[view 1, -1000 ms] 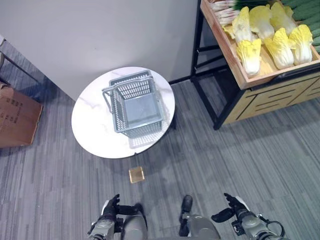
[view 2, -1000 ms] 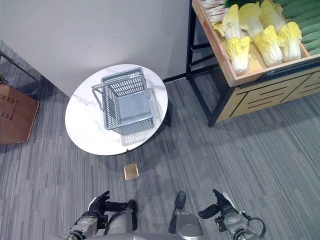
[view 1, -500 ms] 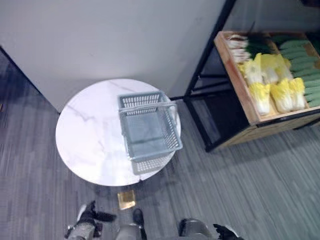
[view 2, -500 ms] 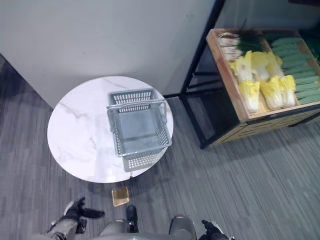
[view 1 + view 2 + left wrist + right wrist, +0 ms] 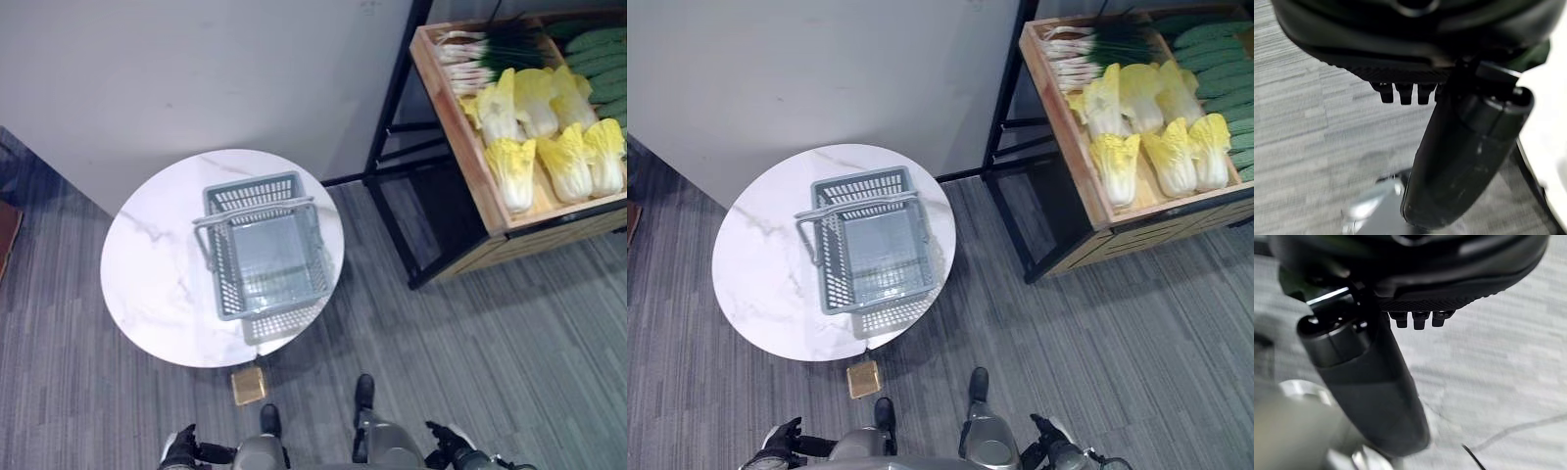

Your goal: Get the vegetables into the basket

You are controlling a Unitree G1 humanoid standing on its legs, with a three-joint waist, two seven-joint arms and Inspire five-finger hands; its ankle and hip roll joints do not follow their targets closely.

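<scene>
One empty grey basket (image 5: 265, 257) on round tabletop (image 5: 147, 284); six cabbages (image 5: 512, 166) in crate (image 5: 470, 157) at 2 o'clock. Left hand (image 5: 1459, 161), right hand (image 5: 1366, 377) low, fingers relaxed, empty.

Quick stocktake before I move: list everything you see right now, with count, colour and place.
basket: one, grey, empty, on the table
table: one, round, white marble, ahead left by the wall
napa cabbages: several, yellow and white, in the crate
scallions: a bunch, white and green, crate's far end
cucumbers: several, green, crate's right side
crate: one, wooden, on the black-framed stand at right
small block: one, tan, floor by the table
left hand: dark, low, open
right hand: dark, low, open
</scene>
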